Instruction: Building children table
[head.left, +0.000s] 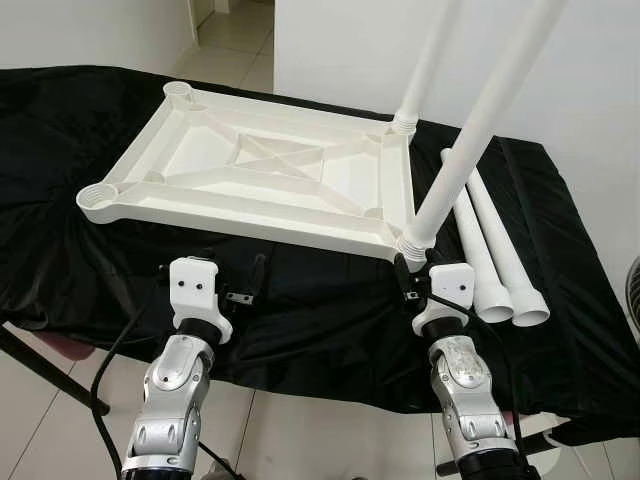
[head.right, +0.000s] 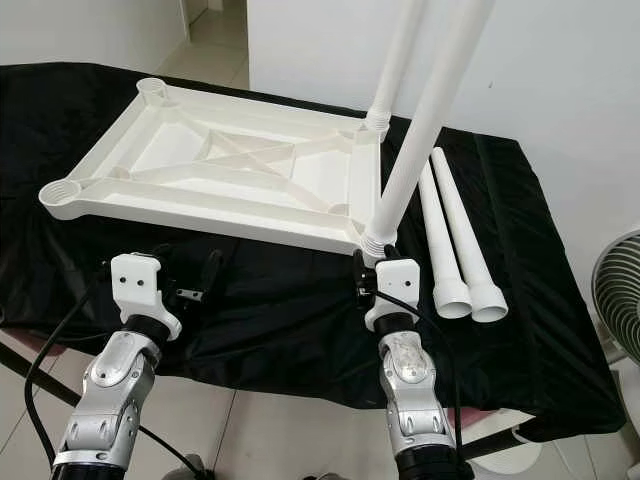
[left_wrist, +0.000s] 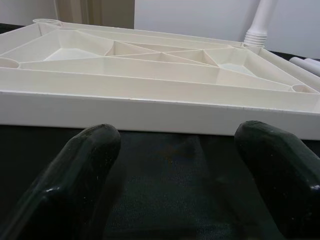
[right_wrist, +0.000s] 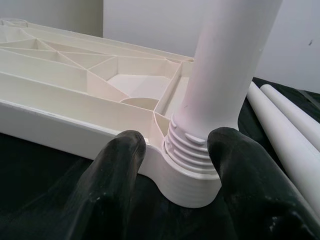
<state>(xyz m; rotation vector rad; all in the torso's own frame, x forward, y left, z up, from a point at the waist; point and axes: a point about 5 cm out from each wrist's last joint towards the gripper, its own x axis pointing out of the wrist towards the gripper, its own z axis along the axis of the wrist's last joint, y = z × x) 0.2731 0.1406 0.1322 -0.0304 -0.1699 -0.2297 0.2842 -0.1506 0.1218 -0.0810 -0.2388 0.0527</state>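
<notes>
Tabletop lies upside down on black-draped surface, two legs screwed upright into corners on my right side. Near fitted leg rises straight ahead of right tool, fingers apart, straddling its threaded collar. Two spare legs lie just right of that, long axis running away from me; right arm nearer. Left tool spread wide, empty, facing near rim. Right wrist view shows collar seated in socket; head views don't resolve that.

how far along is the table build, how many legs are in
Half done: two legs, far and near, stand in the upturned tabletop's right-side sockets. The right gripper sits open around the near leg's base. Two loose legs and two left sockets await; the left gripper is open.
</notes>
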